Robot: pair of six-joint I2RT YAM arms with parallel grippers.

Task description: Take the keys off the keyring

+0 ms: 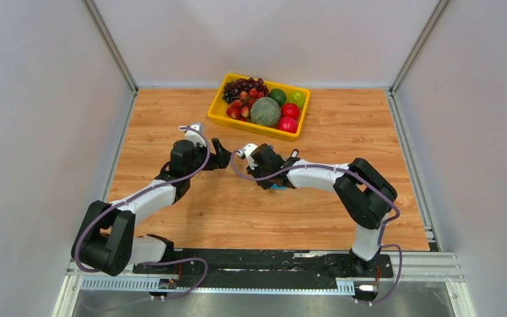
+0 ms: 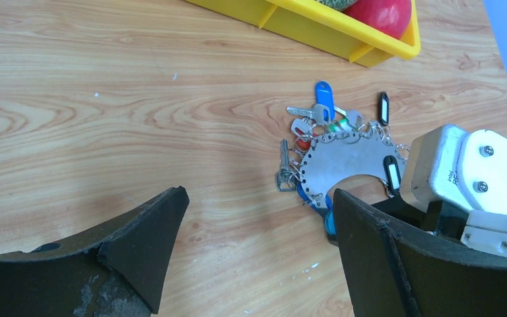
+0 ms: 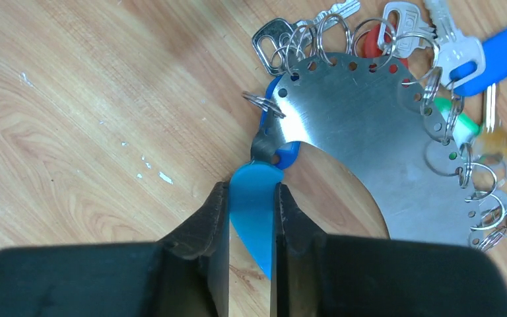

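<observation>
The keyring is a flat silvery crescent plate with holes along its edge, lying on the wooden table. Small rings along that edge carry several keys with blue, green and black heads. My right gripper is shut on a light-blue plastic tab at the plate's near tip, with both fingers pressed against its sides. In the left wrist view the keyring and keys lie just beyond my open left gripper, which holds nothing. From above, the left gripper faces the right gripper.
A yellow tray of fruit stands at the back of the table, its corner close behind the keys. Grey walls enclose the table on both sides and behind.
</observation>
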